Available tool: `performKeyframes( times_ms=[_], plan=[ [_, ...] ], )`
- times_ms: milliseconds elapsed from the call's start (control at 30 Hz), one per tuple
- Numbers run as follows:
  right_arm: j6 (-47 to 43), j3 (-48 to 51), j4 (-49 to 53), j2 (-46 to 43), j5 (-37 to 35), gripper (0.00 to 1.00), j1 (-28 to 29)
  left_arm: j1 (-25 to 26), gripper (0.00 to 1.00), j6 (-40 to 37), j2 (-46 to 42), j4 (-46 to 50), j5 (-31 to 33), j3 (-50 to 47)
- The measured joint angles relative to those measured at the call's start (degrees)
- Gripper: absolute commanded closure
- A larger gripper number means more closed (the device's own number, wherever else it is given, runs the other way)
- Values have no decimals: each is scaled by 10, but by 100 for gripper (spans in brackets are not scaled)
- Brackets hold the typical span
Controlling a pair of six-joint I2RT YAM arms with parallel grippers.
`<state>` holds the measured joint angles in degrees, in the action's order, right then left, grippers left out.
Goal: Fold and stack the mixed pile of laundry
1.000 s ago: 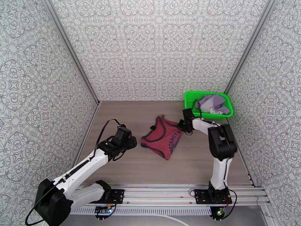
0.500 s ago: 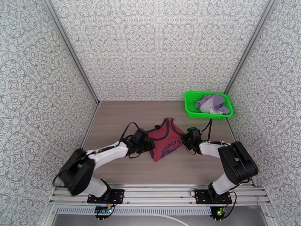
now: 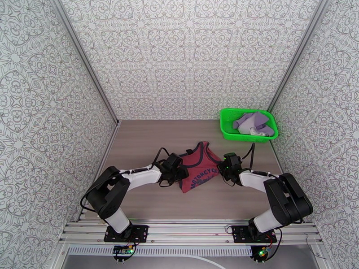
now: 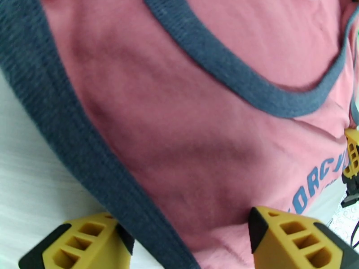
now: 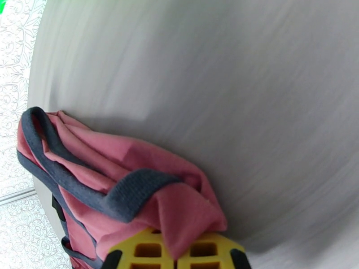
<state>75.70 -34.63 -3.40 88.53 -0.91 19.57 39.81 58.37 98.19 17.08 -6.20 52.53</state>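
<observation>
The dark red tank top (image 3: 202, 163) is a soft, limp knit with ribbed slate-blue trim around its neck and armholes and blue printed lettering across the front. It lies rumpled on the smooth grey-brown counter (image 3: 143, 140), nearer the arm bases than the green basket (image 3: 225, 126) and to that basket's left. The basket is stiff plastic mesh with a rectangular rim. It sits in the far right corner and holds the lavender garment (image 3: 255, 122), bunched in loose folds. The right end effector (image 5: 179, 253) meets the tank top on its basket-side edge, its ribbed yellow fingers closed together on a gathered fold of red cloth and trim. The left end effector (image 4: 188, 243) is at the edge farthest from the basket. Its honeycombed yellow fingers (image 4: 85, 240) stand wide apart, and the trimmed hem runs between them without being pinched. Bare counter stretches from the basket leftward along the patterned back wall (image 3: 188, 54), and another open strip runs between the tank top and the arm bases.
</observation>
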Motion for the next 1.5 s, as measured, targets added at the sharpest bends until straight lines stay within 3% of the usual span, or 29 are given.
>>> performKeyframes(
  times_ms=[67,133,267,300,400,633,900,1067,1267,1367,1433,1500],
  plan=[
    [0,0,0,0,0,100,0,-4,76,-1,16,17,0,14],
    [-1,0,0,0,0,86,0,-9,96,0,33,27,-2,28],
    [-20,1,14,-10,0,42,0,-14,100,-15,65,13,-19,63],
    [-33,0,15,-16,1,22,0,-16,100,-19,69,14,-23,68],
    [-95,-12,42,-35,6,1,2,-28,100,-43,78,20,-45,80],
    [-316,-137,186,1,48,1,3,-61,100,-133,116,87,-74,147],
    [-530,-309,327,131,43,1,3,-117,100,-230,168,196,4,255],
    [-580,-325,369,146,30,1,3,-150,100,-265,189,239,44,297],
    [-587,-342,352,176,101,2,3,-168,100,-289,207,267,66,329],
    [-572,-352,338,201,123,10,6,-168,100,-292,209,269,68,332],
    [-561,-364,332,209,138,21,6,-168,100,-295,210,270,68,333],
    [-551,-384,331,230,136,53,14,-168,100,-298,211,272,67,336]
  ],
)
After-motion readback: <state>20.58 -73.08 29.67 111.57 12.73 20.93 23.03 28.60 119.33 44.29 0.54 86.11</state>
